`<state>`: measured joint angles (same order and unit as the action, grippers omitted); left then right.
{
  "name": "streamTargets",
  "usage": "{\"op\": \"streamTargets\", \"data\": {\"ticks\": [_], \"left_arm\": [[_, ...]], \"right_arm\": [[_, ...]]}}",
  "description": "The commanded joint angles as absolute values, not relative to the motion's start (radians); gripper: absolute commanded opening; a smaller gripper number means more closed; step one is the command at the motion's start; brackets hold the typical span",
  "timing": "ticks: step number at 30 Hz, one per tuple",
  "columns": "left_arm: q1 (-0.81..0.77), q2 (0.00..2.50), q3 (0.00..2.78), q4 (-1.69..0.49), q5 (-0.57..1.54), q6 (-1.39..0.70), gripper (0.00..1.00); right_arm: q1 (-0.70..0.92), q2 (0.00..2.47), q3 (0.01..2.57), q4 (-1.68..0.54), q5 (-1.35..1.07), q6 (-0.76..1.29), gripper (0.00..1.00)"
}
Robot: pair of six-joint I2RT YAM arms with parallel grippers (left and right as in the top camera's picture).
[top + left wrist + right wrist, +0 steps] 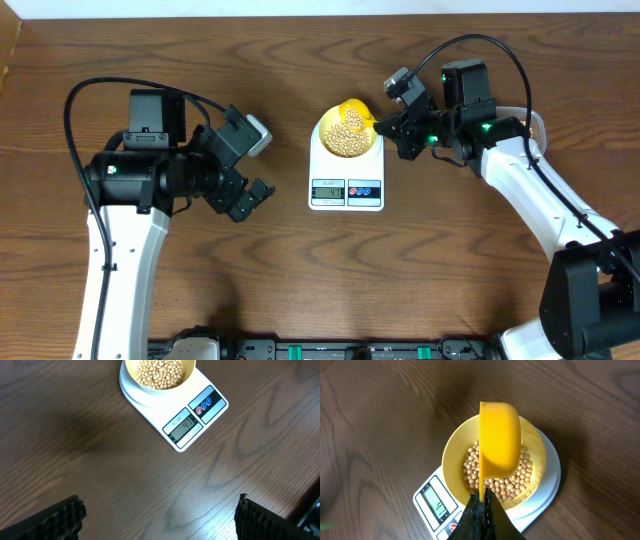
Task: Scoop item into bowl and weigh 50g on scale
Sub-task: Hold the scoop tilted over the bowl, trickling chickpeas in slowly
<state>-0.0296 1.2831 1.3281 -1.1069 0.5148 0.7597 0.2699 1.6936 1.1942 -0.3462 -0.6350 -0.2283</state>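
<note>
Small round beige-tan beans (517,477): hard, light, loose, and they roll freely. No pinching them, they only move by scoop. I expect a trickle at first, then a rush if it's tipped too far.

The beans sit in the small round pale-yellow plastic bowl (451,457), centred on the platform of the flat white kitchen scale (322,165). The bowl is thin, light plastic and would probably slide on the scale's smooth top. The rim is the only hold, and I'd leave it alone while weighing.

The display (185,426) on the scale's front edge looks like 47. The digits are small, so I'm not certain. If that's right, we're short of 50 and need a small top-up.

Bright yellow plastic scoop (500,435): stiff and slick. It hangs directly above the bowl on the scale, rolled onto its edge. I can't see inside the cup. The grip point is the handle, and my right pincer (483,502) is clamped on it with the jaws tight on the handle's thin edge. The right arm reaches in from the scale's right with the wrist rolled over.

Left pincer (252,200): jaws wide apart, nothing held. It hovers over the dark wood table (300,280) left of the scale, apart from it, with its camera looking toward the scale.
</note>
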Motion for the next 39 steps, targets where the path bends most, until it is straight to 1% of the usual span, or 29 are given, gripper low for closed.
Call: {"op": "streamTargets", "data": {"ticks": [1,16,19,22,39], "left_arm": [[-0.025,1.285,1.328,-1.11,0.524,0.766,0.98],[-0.025,1.285,1.328,-1.11,0.524,0.766,0.98],[-0.025,1.285,1.328,-1.11,0.524,0.766,0.98],[-0.025,1.285,1.328,-1.11,0.524,0.766,0.98],[-0.025,1.285,1.328,-1.11,0.524,0.766,0.98]], "right_arm": [[0.271,1.699,1.196,-0.343,-0.641,-0.244,0.01],[0.271,1.699,1.196,-0.335,-0.635,-0.244,0.01],[0.27,1.699,1.196,-0.317,-0.665,-0.241,0.01],[0.269,1.699,1.196,-0.321,-0.602,-0.241,0.01],[0.271,1.699,1.196,-0.322,-0.612,-0.241,0.01]]}}
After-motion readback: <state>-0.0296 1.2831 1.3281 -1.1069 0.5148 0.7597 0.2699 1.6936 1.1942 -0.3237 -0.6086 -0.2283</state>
